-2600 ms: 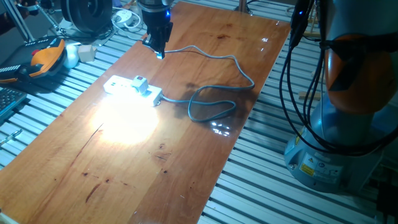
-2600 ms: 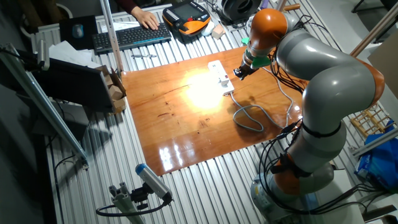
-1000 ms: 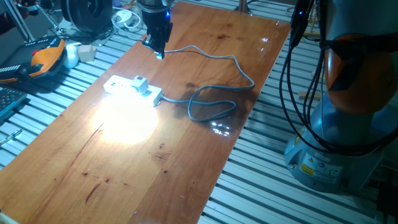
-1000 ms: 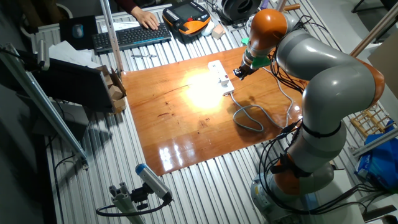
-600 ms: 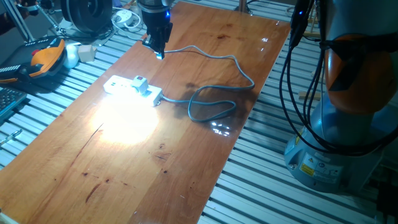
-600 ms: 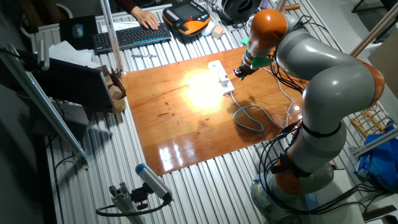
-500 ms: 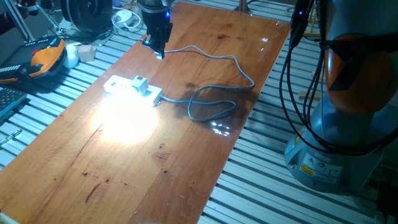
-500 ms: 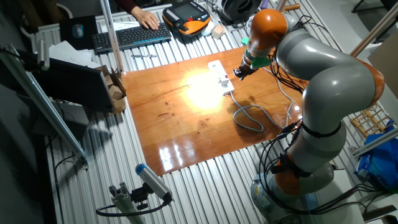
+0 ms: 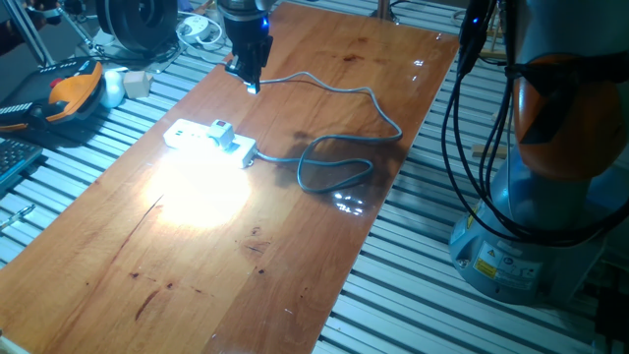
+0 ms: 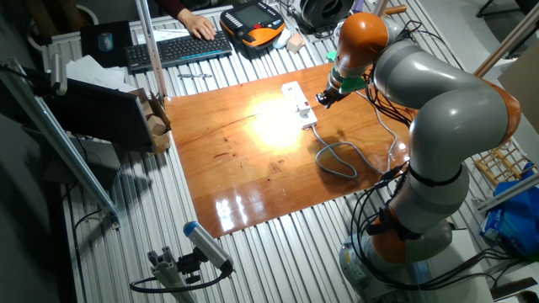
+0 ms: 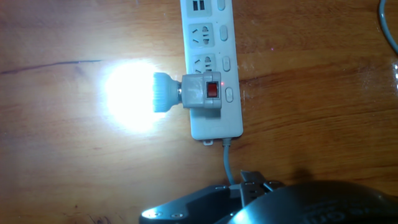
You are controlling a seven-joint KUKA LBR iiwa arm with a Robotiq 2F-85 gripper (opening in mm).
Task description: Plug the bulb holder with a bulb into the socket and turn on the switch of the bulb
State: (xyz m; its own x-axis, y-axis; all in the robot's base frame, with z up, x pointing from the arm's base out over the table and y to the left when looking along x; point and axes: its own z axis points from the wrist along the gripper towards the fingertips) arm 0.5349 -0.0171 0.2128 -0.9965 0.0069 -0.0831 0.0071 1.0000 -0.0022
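Observation:
The socket is a long white power strip lying on the wooden table; it also shows in the other fixed view. The white bulb holder, with a red switch on top, sits plugged into the strip's end outlet. The bulb sticks out sideways and is lit, throwing bright glare on the wood. In the fixed view the holder stands on the strip's near end. My gripper hangs above the table beyond the strip, apart from it, with its jaws together and empty.
The strip's grey cable loops across the table to the right. Off the left edge lie an orange pendant, a beige block and cables. A keyboard with a person's hand lies beyond the table. The robot base stands at the right.

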